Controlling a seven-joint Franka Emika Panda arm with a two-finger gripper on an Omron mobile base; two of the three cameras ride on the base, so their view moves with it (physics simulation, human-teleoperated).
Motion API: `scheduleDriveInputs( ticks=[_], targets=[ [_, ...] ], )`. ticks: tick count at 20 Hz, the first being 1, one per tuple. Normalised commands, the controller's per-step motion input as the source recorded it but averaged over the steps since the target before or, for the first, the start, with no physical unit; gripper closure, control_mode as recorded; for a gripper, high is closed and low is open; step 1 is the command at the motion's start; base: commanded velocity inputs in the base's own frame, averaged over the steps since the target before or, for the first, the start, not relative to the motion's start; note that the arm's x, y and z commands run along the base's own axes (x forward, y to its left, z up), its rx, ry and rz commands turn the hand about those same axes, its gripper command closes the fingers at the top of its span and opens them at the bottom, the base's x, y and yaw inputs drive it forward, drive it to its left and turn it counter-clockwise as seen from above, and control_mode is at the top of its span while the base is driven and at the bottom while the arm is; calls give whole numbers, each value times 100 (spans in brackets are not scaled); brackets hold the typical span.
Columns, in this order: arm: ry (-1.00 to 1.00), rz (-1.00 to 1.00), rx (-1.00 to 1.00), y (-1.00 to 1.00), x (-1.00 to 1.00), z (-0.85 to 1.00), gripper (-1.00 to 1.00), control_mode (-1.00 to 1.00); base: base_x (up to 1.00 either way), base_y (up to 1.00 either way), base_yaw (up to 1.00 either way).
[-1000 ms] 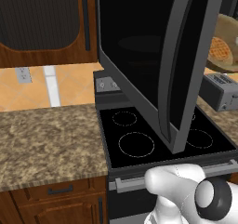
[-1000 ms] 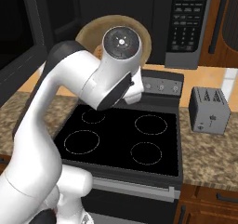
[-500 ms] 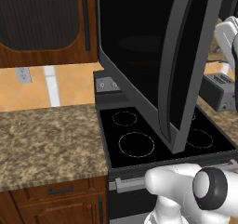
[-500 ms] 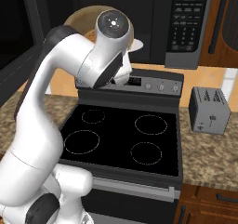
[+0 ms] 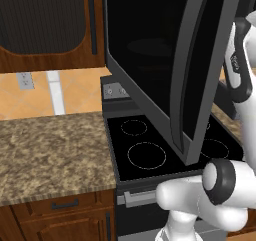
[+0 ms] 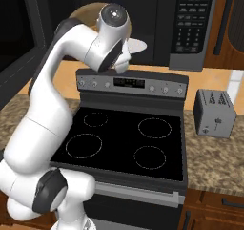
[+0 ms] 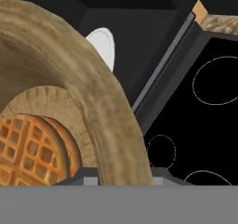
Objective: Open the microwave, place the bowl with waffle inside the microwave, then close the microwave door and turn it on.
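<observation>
The microwave (image 6: 190,28) hangs above the stove, and its door (image 5: 165,60) is swung wide open to the left, also seen at the left edge (image 6: 19,33). My gripper (image 7: 122,175) is shut on the rim of the tan bowl (image 7: 93,93), with the gridded waffle (image 7: 28,146) lying in it. The bowl (image 6: 88,12) is raised at the mouth of the cavity, mostly hidden behind my arm. A white turntable plate (image 6: 136,45) lies inside the cavity, just beyond the bowl (image 7: 103,44).
The black stove (image 6: 124,138) with its control strip sits directly below. A grey toaster (image 6: 214,112) stands on the counter to the right. Granite counter (image 5: 50,145) extends left under a wooden cabinet (image 5: 45,25). The open door juts out over the stove's left half.
The arm has lifted the bowl up and further back toward the microwave cavity. The door and the toaster have stayed put.
</observation>
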Motion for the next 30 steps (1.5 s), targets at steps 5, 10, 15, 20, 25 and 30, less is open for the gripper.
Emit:
scheduleDriveInputs(
  ticks=[5, 10, 15, 20, 25, 30],
  targets=[
    [5, 4, 0, 0, 78, 1, 100, -100, 0, 0, 0],
    [4, 2, 0, 2, 73, 0, 100, -100, 0, 0, 0],
    [5, 0, -1, 0, 65, -1, 100, -100, 0, 0, 0],
    [0, 0, 0, 0, 47, -13, 100, -100, 0, 0, 0],
    [-4, 0, 0, 0, 18, -42, 100, -100, 0, 0, 0],
    [-1, 0, 0, 0, 24, -30, 100, -100, 0, 0, 0]
  ],
)
